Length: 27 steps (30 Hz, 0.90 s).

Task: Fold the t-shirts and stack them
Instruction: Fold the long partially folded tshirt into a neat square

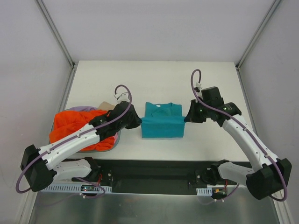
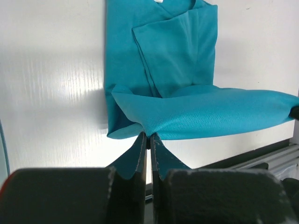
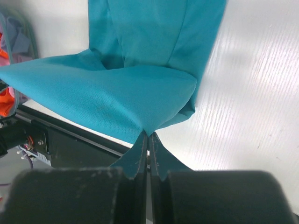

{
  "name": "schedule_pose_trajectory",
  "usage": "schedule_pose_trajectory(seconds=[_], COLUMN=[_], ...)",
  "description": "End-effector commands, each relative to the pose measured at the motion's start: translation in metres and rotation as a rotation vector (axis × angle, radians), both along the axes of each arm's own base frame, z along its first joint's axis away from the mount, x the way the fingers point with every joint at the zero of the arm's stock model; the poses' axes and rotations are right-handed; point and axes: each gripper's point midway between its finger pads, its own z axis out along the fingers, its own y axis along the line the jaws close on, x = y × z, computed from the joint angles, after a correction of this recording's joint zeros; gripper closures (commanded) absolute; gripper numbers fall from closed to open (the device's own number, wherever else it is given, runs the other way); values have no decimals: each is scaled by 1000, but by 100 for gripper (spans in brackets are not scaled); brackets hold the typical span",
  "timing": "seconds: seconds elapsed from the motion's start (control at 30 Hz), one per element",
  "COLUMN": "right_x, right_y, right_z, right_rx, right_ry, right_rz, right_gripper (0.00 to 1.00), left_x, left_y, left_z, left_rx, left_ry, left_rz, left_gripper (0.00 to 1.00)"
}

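white tabletop (image 1: 154, 79) makes the floor of a pale, walled booth. the teal t-shirt (image 1: 162, 122) lies at its middle, collar toward the far side, with the sleeves already turned in so the body is a narrow panel. its near hem is up off the table. the left gripper (image 2: 148, 138) pinches one hem corner and the right gripper (image 3: 148, 136) pinches the other. each pair of jaws is pressed flat together on a thin peak of cloth, and the hem hangs between them like a shallow hammock over the lower half of the shirt.

off to the left, well apart from it, the orange t-shirt (image 1: 65, 126) sits heaped in a grey tray (image 1: 115, 141). the lavender-pink t-shirt (image 1: 81, 109) shows at the far side of the heap.

from where i stand the teal cloth looks light, thin and quite limp, with no stiffness of its own, so it goes wherever the two pinches take it. the weight is nothing for a corner grip. a thin knit could slip from the jaws if the arms pull apart too hard, though, and the middle would droop and crease if they drift together. the hem corners seem the right hold, since the stitched edge gives a thicker bite. the heaped shirts look harder to take, as no clean edge or corner shows on them.
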Motion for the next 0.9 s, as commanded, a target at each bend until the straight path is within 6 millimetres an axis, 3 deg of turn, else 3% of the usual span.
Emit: schedule_pose_trajectory(seconds=[0.0,0.37,0.6,0.63,0.67,0.8,0.83,0.87], right_x=[35,91,141,149,159,198,206,213], right_y=[-4,-15,-19,-21,-20,-28,-32,-37], right_z=[13,2,-1,-13,-9,-42,-47,-54], right_rx=[-10,-29,-1,-5,3,-31,-55,-82], right_ry=[-50,-6,-25,7,-4,48,50,51], right_rz=[-23,-54,-72,-82,-86,-157,-181,-200], right_gripper=[99,99,99,99,99,99,99,98], left_x=[27,91,138,149,156,191,206,212], left_y=[-5,-9,-17,-21,-21,-29,-34,-38], left_z=[21,17,6,2,0,-18,-27,-32], left_rx=[25,42,41,48,51,67,63,50], left_ry=[-83,-55,-8,0,2,27,40,55], left_rz=[-29,-5,-20,-16,-14,-32,-33,-48], left_gripper=[100,100,100,100,100,100,97,87])
